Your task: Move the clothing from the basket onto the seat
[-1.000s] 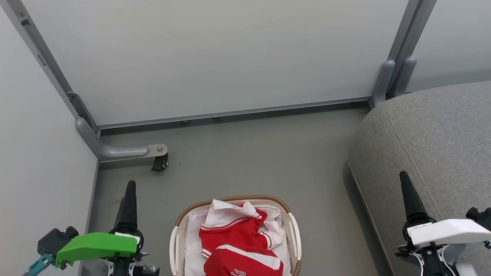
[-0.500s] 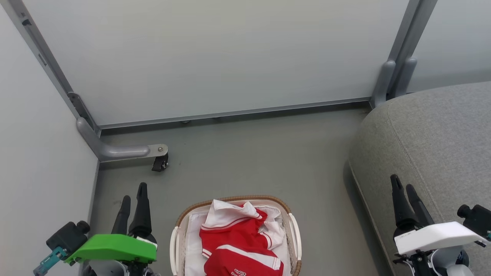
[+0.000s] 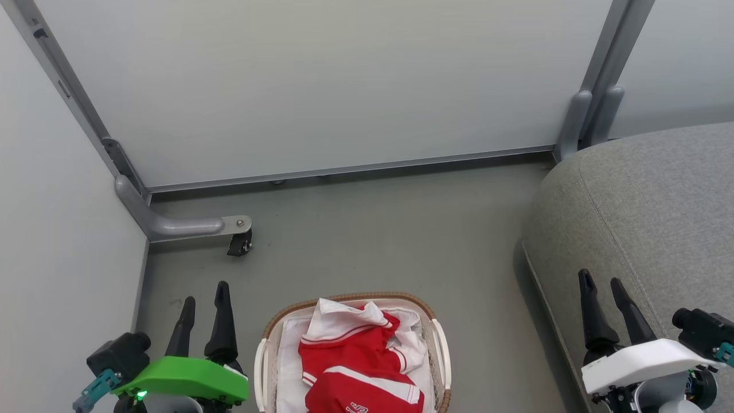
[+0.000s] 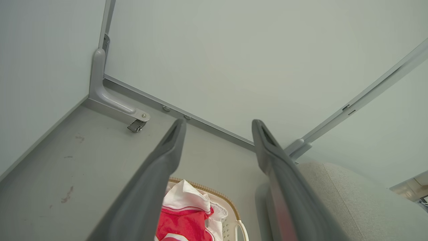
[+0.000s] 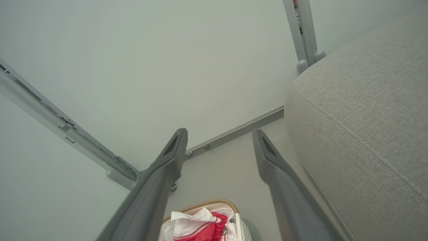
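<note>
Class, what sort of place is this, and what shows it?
Probably a partitioned test booth staged like a living room: pale panels on a castor-footed metal frame, a grey sofa, a basket of red clothing.

— How does the left claw (image 3: 206, 291) stand?
— Low on the left of the head view, its two dark fingers (image 3: 222, 327) pointing up and spread apart, holding nothing. A green cover (image 3: 183, 378) sits over the wrist behind them.
— And the right claw (image 3: 600, 276)?
— Low on the right, likewise parted and empty, with a white cover (image 3: 642, 358) over its wrist. Its fingers lean a little to the left toward the tips.
— Do the wrist views agree?
— Yes. In each, the two fingers rise from the bottom edge with a wide gap between the tips.
</note>
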